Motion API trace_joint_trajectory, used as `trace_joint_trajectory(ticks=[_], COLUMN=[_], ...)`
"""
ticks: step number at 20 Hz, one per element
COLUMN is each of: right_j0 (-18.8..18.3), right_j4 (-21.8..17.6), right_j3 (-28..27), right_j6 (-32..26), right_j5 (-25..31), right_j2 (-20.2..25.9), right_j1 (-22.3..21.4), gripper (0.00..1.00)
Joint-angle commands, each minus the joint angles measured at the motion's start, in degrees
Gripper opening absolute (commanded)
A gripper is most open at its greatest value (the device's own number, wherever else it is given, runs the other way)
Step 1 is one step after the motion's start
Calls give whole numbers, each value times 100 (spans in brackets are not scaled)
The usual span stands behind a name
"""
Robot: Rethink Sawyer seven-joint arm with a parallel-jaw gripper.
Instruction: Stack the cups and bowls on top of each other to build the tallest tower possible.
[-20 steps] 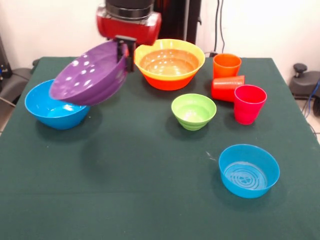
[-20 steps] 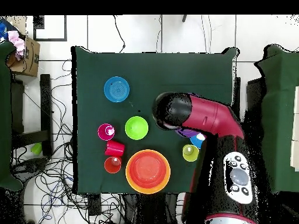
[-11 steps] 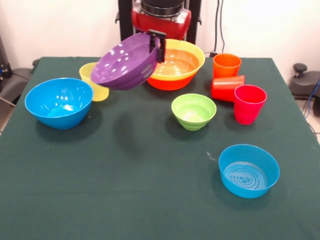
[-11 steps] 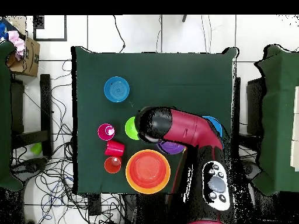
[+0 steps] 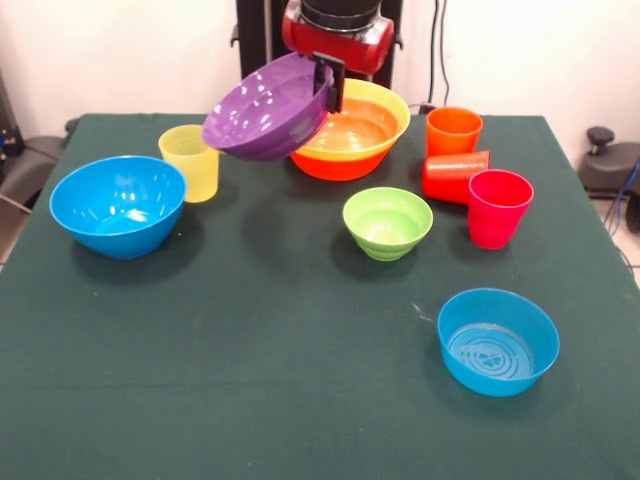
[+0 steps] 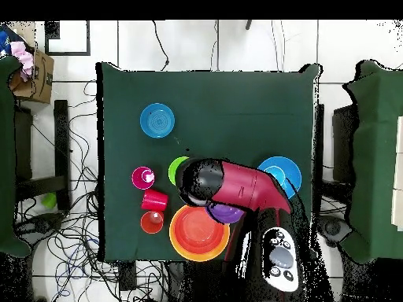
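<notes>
My gripper (image 5: 325, 85) is shut on the rim of the wide purple bowl (image 5: 265, 108), which hangs tilted in the air. The bowl's right edge overlaps the large yellow-orange bowl (image 5: 360, 125), whose lower part is orange-red. In the overhead view the arm (image 6: 236, 185) hides the gripper, and the purple bowl (image 6: 227, 212) peeks out beside the large bowl (image 6: 197, 232). A yellow cup (image 5: 190, 162) and a blue bowl (image 5: 118, 205) stand at the left. At centre right sits the light green bowl (image 5: 387, 222).
An orange cup (image 5: 453, 130) stands upright at the right, with a red cup (image 5: 455, 175) lying on its side and a magenta cup (image 5: 498, 207) upright in front of it. A second blue bowl (image 5: 497, 340) sits near the front right.
The arm has carried the purple bowl rightward in the front view, from over the left blue bowl to the large yellow-orange bowl's edge. The yellow cup came into sight.
</notes>
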Motion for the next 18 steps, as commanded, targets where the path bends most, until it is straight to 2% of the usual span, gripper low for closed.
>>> trace_joint_trajectory(ticks=[1, 7, 11, 14, 18], right_j0=[192, 527, 760, 929, 1038], right_j4=[69, 199, 421, 670, 772], right_j3=[611, 879, 927, 969, 909], right_j6=[1003, 1326, 1585, 1809, 1915], right_j5=[-385, -443, -412, -596, -888], right_j2=[-25, -233, -228, -152, -142], right_j1=[-259, -423, -426, -302, -56], gripper=[0, 0, 0, 0, 0])
